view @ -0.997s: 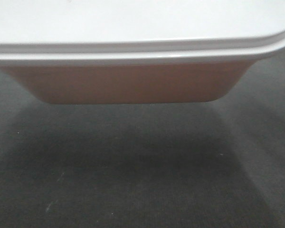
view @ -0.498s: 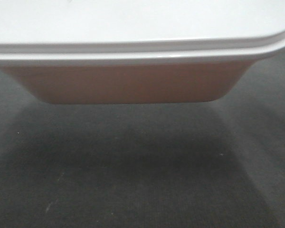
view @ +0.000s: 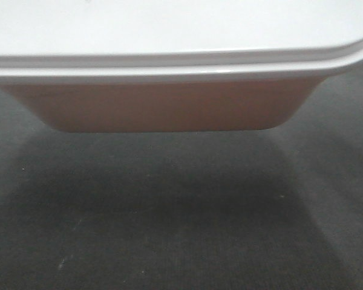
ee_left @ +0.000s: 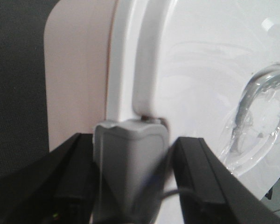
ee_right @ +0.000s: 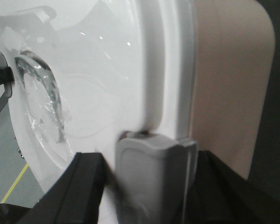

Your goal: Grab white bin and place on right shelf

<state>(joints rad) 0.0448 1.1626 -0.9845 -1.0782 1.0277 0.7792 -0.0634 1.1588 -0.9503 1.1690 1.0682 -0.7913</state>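
Note:
The white bin fills the top of the front view, its pinkish tub hanging above the floor under a glossy white lid. In the left wrist view my left gripper is shut on the grey end latch of the white bin, one black finger on each side. In the right wrist view my right gripper holds the opposite grey latch of the white bin the same way. The lid's clear recessed handle shows in both wrist views. The right shelf is out of view.
Dark grey carpet lies under the bin, with the bin's shadow on it. A strip of lighter grey floor with a yellow line shows at the lower left of the right wrist view.

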